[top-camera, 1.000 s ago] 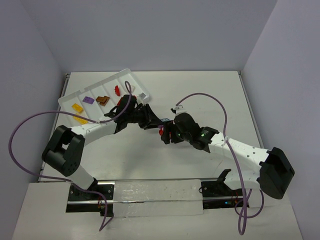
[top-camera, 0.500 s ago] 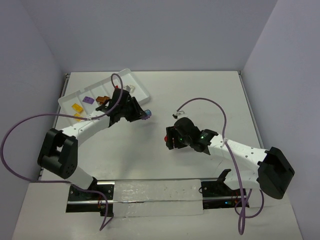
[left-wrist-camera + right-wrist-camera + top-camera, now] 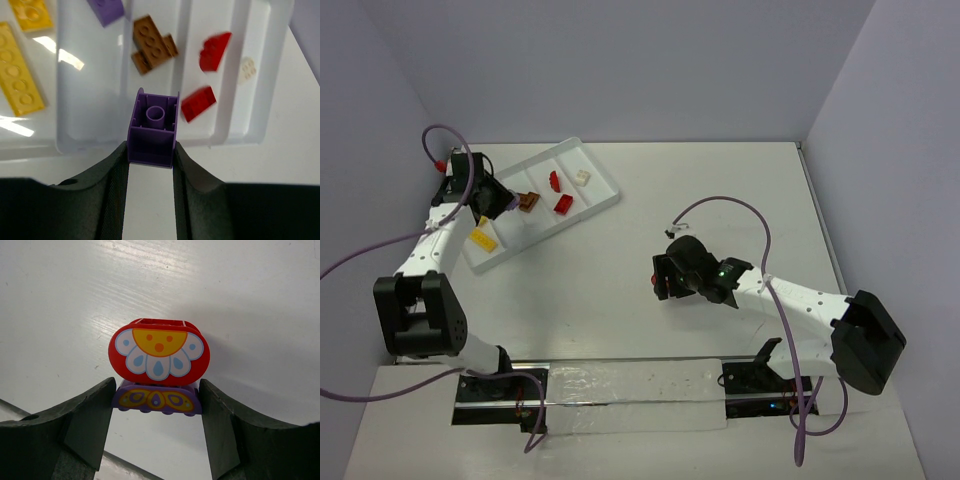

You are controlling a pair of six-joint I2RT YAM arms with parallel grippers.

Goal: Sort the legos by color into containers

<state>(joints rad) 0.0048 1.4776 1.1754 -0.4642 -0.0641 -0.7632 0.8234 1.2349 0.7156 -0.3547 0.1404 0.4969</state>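
Observation:
My left gripper [image 3: 150, 150] is shut on a small purple brick [image 3: 153, 127] and holds it above the near edge of the white tray [image 3: 90, 100]. The top view shows this gripper [image 3: 495, 200] over the tray's left part [image 3: 595, 195]. In the tray lie yellow bricks [image 3: 17, 67], a purple brick [image 3: 106, 9], a brown cluster [image 3: 152, 44], two red bricks [image 3: 199, 102] and a white brick [image 3: 247, 69]. My right gripper [image 3: 156, 400] is shut on a red rounded brick with a flower print [image 3: 159, 357] stacked on a purple printed piece [image 3: 156, 399], above the table mid-right [image 3: 660, 282].
The tray sits at the back left, tilted, near the left wall. Purple cables [image 3: 720, 195] loop over the table from both arms. The arm bases and a rail stand along the near edge [image 3: 620, 385].
My left arm has swung from the table's middle, next to the right gripper, back left over the tray with the purple brick. The right gripper has stayed almost still with its red-and-purple stack.

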